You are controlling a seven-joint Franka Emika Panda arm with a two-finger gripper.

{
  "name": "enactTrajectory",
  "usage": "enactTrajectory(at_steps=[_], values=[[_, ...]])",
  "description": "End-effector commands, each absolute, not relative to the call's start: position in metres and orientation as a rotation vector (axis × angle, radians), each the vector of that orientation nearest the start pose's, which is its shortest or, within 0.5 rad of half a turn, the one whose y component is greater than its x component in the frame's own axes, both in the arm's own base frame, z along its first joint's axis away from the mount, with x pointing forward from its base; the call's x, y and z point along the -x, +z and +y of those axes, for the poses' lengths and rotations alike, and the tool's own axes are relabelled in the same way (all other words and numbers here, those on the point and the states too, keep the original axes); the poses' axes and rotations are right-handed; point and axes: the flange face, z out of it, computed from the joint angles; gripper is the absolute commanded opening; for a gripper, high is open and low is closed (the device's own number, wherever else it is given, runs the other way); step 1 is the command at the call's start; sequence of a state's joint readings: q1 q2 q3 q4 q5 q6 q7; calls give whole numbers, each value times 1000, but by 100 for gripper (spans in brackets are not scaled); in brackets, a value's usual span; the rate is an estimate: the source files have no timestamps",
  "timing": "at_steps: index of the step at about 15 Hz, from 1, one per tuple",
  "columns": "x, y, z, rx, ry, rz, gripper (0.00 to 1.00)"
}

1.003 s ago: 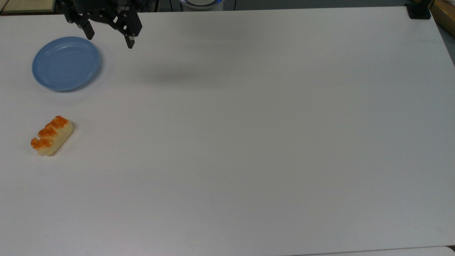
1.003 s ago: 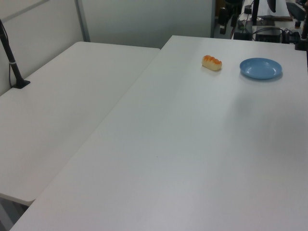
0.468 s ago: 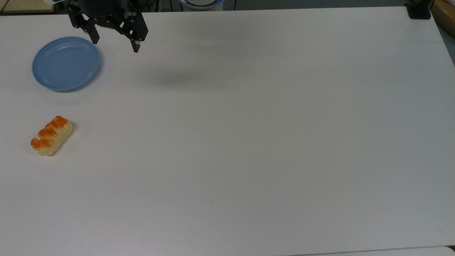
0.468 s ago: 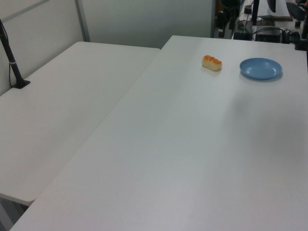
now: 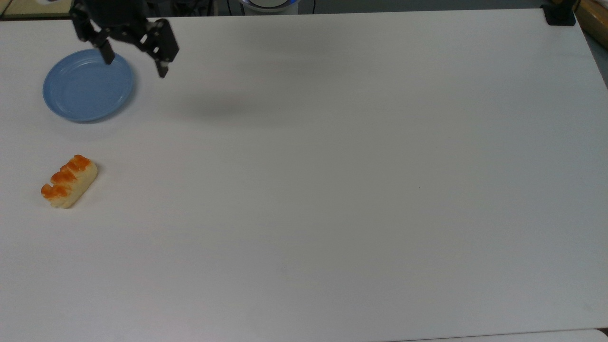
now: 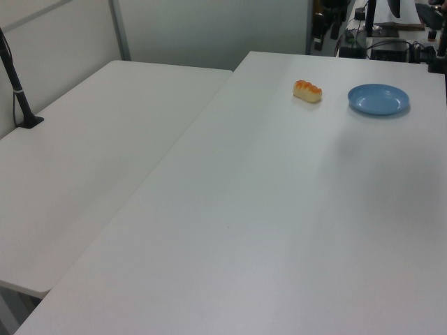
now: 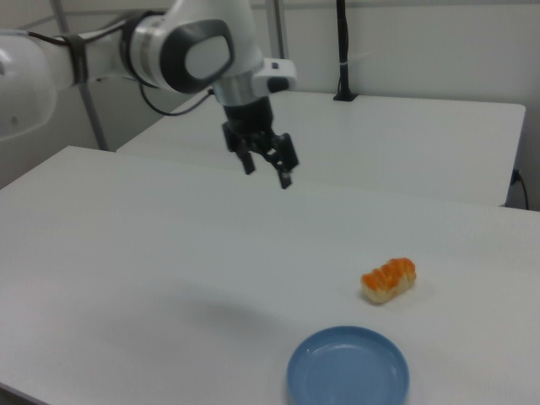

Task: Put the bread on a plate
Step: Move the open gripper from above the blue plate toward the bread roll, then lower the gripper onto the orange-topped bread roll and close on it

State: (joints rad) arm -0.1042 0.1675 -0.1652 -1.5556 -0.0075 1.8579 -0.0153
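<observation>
Two fingers of the gripper (image 5: 135,66) hang spread and empty above the white surface (image 5: 332,190), overlapping the plate (image 5: 88,85) at its 2 o'clock rim in the top view; the bread (image 5: 69,181) lies at the plate's 6 o'clock, well apart. The right view shows the white arm (image 7: 181,51) and the gripper (image 7: 267,173) high over the surface, bread (image 7: 389,279) near the plate (image 7: 348,369); the left view shows bread (image 6: 307,90) and plate (image 6: 378,99).

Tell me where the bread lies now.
The bread lies on the white table near the top view's left edge, below the blue plate and apart from it.
</observation>
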Motion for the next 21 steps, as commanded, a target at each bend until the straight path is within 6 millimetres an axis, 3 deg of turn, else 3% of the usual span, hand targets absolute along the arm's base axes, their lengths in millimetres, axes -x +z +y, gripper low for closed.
enactTrajectory(at_steps=[1, 7, 9, 14, 21], values=[[-627, 528, -205, 3192, -313, 475, 100], [-634, 467, -291, 3185, -450, 738, 100], [-637, 441, -307, 3188, -453, 774, 100], [-649, 382, -320, 3143, -483, 951, 100], [-672, 343, -317, 3109, -585, 1030, 100]])
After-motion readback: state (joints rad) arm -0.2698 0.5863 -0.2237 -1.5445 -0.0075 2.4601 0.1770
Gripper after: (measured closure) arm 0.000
